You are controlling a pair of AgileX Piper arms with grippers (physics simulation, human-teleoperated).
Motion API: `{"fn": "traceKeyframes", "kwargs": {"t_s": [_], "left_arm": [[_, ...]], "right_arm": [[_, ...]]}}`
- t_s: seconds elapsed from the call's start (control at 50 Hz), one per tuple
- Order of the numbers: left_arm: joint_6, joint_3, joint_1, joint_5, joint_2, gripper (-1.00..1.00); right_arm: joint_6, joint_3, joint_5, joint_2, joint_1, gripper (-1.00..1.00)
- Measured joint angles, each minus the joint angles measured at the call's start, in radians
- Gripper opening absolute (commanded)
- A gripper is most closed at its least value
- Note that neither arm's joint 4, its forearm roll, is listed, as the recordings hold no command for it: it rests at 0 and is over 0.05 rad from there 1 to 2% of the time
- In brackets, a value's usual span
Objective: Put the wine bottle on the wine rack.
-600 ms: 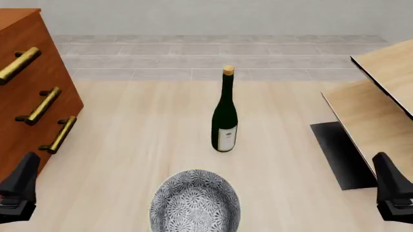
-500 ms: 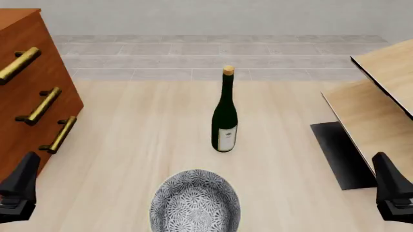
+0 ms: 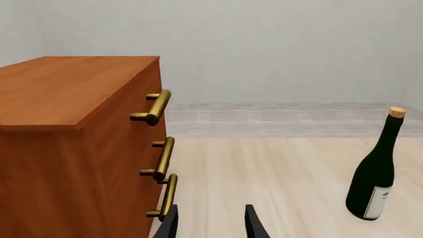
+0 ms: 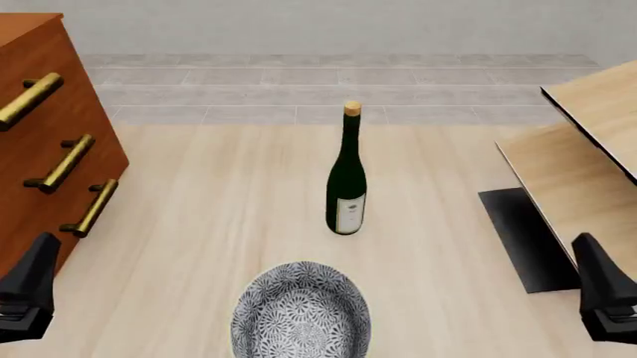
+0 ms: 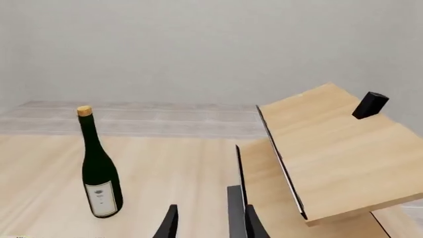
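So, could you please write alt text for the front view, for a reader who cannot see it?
A dark green wine bottle stands upright mid-table, with a patterned bowl nearer the camera. A reddish-brown drawer cabinet is at the left and the tan wine rack at the right. The left gripper and right gripper sit at the bottom corners, holding nothing.

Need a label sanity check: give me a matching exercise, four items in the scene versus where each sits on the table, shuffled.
Items:
1. wine bottle
2. wine rack
3. drawer cabinet
4. patterned bowl

Places (front view):
A. left side
B. near edge, centre
C. right side
D. standing upright mid-table

Pairs: 1-D, 2-C, 3-A, 4-B
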Motion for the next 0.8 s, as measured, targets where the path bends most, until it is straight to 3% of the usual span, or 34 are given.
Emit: {"fn": "traceKeyframes", "kwargs": {"t_s": [0.32,0.54,0.8], "left_arm": [[0.006,-0.016,-0.011,0.009,0.001,1.0],[0.016,-0.045,-0.02,0.028,-0.002,1.0],[0.03,-0.064,-0.024,0.04,-0.003,1.0]], "right_arm": [[-0.088,-0.08,0.036,0.041,0.171,1.0],[-0.164,-0.14,-0.055,0.214,0.294,1.0],[-0.21,-0.215,-0.183,0.447,0.401,1.0]]}}
